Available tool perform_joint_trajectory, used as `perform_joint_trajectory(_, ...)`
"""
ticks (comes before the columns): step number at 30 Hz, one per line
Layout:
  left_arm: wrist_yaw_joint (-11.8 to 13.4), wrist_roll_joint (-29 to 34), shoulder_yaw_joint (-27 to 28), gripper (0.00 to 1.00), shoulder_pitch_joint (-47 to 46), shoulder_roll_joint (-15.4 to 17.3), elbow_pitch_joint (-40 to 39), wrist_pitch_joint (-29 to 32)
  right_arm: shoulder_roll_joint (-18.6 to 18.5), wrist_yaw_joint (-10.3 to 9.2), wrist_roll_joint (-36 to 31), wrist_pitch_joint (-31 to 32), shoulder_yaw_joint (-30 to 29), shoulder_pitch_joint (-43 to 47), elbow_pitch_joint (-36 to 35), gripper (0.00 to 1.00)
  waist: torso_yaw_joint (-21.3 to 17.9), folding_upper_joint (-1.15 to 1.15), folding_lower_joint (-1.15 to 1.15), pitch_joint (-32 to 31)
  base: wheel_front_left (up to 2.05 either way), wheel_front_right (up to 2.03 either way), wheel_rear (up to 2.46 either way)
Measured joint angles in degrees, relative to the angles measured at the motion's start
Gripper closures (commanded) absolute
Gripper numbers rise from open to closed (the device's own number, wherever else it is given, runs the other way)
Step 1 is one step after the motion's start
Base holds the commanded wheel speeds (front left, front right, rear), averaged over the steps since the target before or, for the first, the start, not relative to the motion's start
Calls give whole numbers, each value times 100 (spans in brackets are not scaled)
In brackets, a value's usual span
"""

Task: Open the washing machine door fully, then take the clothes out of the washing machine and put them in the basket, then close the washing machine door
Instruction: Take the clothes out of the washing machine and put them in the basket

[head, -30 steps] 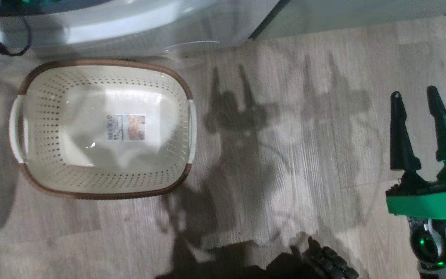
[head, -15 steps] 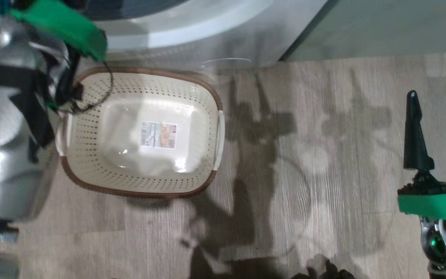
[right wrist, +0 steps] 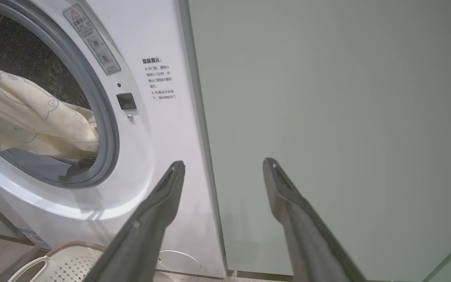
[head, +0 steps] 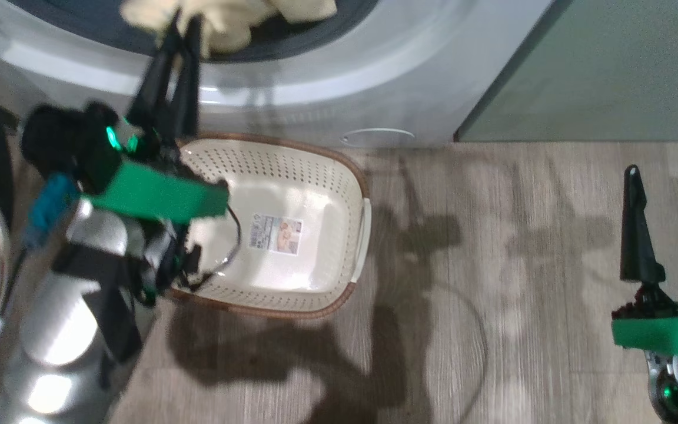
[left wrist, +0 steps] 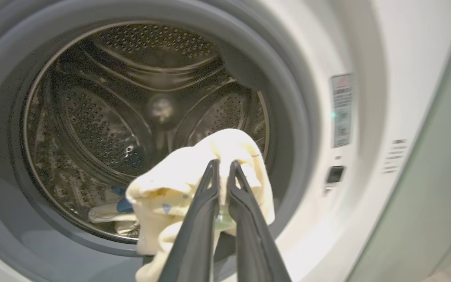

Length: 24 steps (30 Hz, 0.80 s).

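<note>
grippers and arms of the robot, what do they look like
The left gripper and right gripper each have two long, dark, tapering fingers on a bright green block, with small green lights nearby. The left forearm is glossy silver, wrapped in black straps, with a thin black cable looping off it.

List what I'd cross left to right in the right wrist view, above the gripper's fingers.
clothes hanging out of the drum mouth → grey rubber ring → black latch socket on the white front of the washing machine → pale green cabinet
</note>
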Motion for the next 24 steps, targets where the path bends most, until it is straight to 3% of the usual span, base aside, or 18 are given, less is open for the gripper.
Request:
perform_joint_trajectory(7,-3,321,133,100,889,-344,-870,-16,-37,0,0,0,-33,279,2,0,207,0,0,-366,0,0,0)
perform_joint_trajectory(12,-96,408,189,100,1534,-533,-1068,-21,-98,0,0,0,-47,336,2,0,336,0,0,-602,0,0,0)
perform_joint_trajectory(18,-237,407,334,100,2007,-719,-802,-21,-132,0,18,0,-20,450,2,0,406,0,0,-771,0,0,0)
perform_joint_trajectory(24,-532,387,330,100,2218,-808,-25,-21,-129,0,59,0,27,446,2,0,310,0,1,-710,0,0,0)
